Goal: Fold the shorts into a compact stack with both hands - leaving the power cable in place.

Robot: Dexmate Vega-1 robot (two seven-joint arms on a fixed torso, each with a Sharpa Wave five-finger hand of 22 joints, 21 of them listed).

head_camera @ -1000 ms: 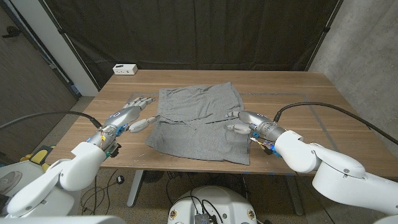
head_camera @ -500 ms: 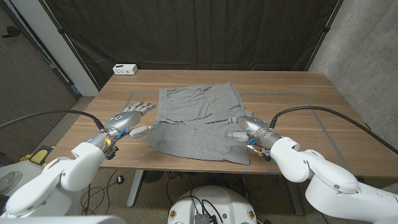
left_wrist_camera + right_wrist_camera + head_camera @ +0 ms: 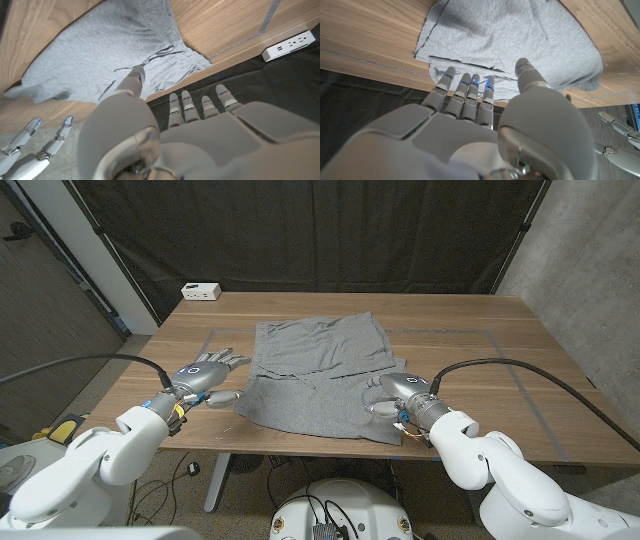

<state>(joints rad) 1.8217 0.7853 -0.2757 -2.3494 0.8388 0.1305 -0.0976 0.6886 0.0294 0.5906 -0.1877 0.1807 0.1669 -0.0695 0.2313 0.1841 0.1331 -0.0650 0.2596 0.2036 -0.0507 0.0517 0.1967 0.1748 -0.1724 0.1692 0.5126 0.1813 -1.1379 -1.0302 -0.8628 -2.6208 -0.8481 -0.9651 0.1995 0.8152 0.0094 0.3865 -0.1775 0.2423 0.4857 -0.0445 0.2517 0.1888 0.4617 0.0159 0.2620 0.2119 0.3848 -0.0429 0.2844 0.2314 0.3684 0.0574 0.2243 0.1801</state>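
The shorts (image 3: pixel 322 375) lie spread mid-table. Both hands sit at the near corners — the left hand (image 3: pixel 210 373) spread and empty beside the waistband, the right hand (image 3: pixel 396 392) over the cloth, its grip unclear. Likely setting up a fold — next, pinch both corners together.

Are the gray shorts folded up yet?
Not yet. The shorts lie mostly spread on the table, only loosely doubled, no compact stack.
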